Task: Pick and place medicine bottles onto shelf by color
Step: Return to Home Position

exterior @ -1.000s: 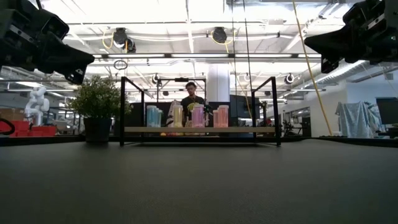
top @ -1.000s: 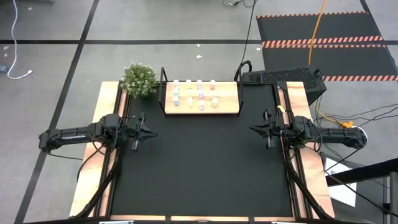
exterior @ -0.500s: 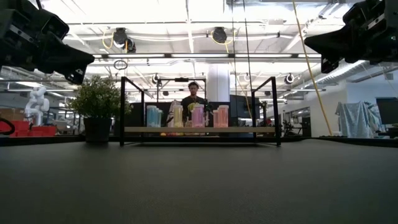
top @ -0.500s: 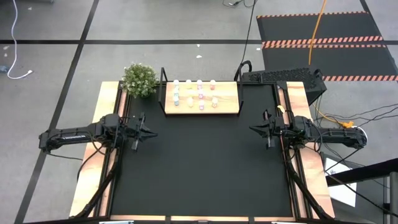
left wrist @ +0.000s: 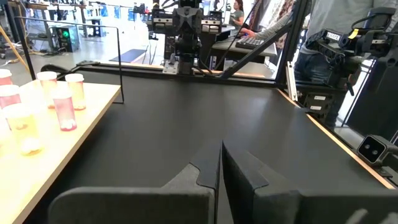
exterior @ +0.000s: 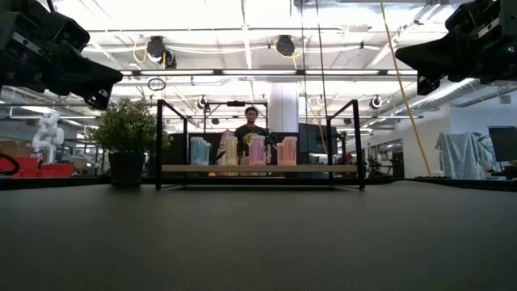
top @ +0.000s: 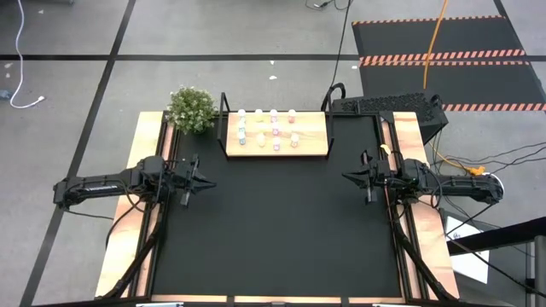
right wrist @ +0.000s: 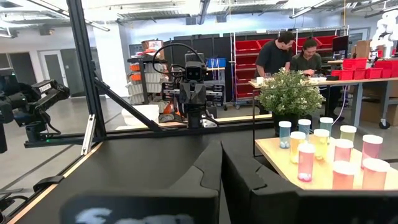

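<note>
Nothing has been moved since the earlier frames: left gripper (top: 198,179) and right gripper (top: 350,177) are held closed, empty, at mid-left and mid-right; the medicine bottles (top: 275,132) are all set on the shelf (top: 314,138), upper centre, so sorting is judged done

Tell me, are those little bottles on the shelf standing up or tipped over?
Upright: the medicine bottles all stand on end on the shelf.

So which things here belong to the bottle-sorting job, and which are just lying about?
Part of the job: medicine bottles, the shelf they stand on, left gripper and right gripper, both shut, one out at each side.
Just lying about: plant beside the shelf, people in the room behind.
</note>
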